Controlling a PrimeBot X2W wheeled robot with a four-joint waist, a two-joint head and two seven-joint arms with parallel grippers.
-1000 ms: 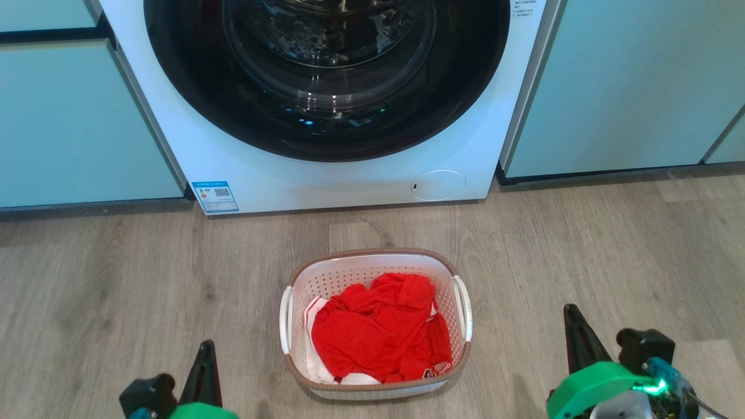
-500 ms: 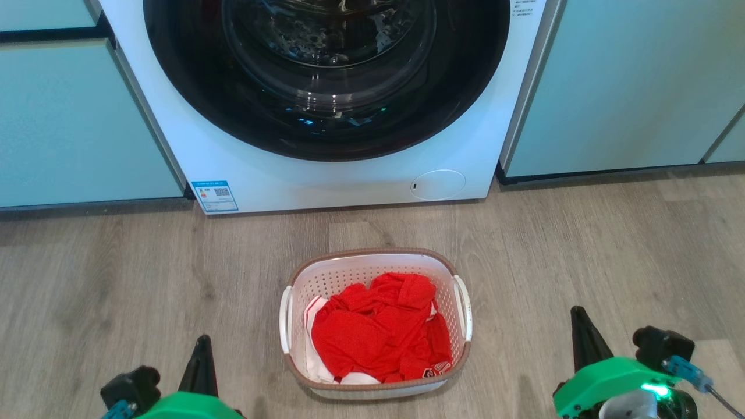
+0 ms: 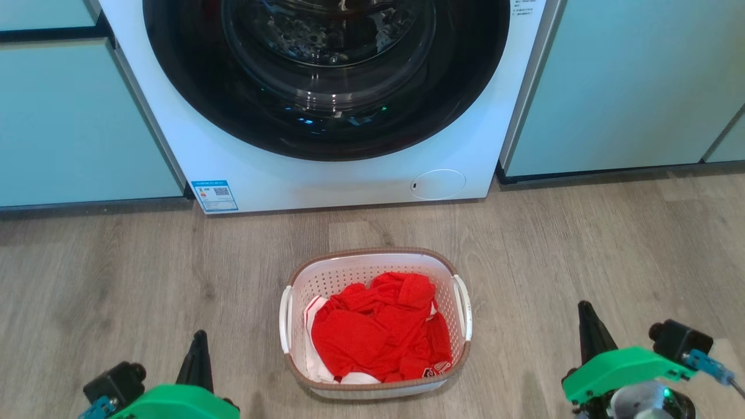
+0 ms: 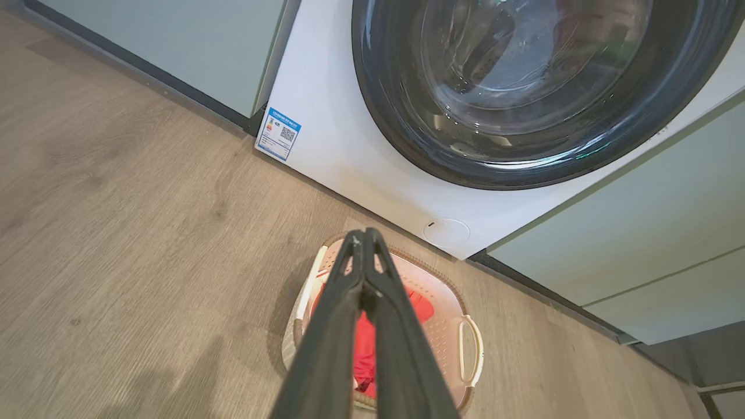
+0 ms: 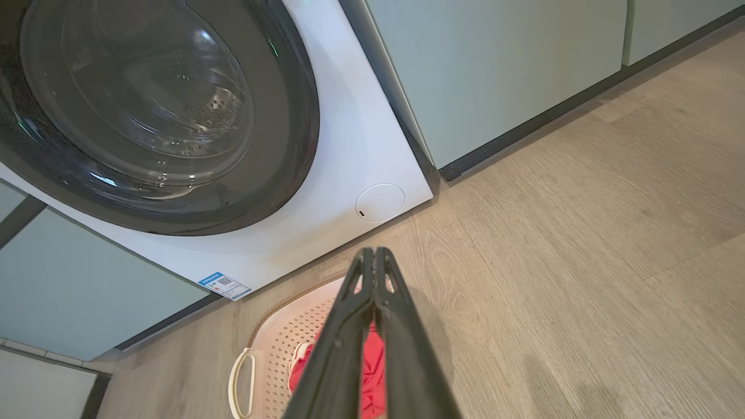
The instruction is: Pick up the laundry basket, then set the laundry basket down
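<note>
The laundry basket (image 3: 372, 254) is standing on the wooden floor (image 3: 116, 279) in front of the washing machine (image 3: 326, 183), with red clothes (image 3: 378, 334) lying inside it. The left gripper (image 4: 364, 234) is hovering to the basket's left, its two fingers pressed together and gripping nothing. The right gripper (image 5: 372, 251) is hovering to the basket's right, also closed tip to tip, empty and apart from the basket.

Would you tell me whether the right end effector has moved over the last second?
Yes: the right end effector has drifted rightward, away from the unmoved laundry basket.
</note>
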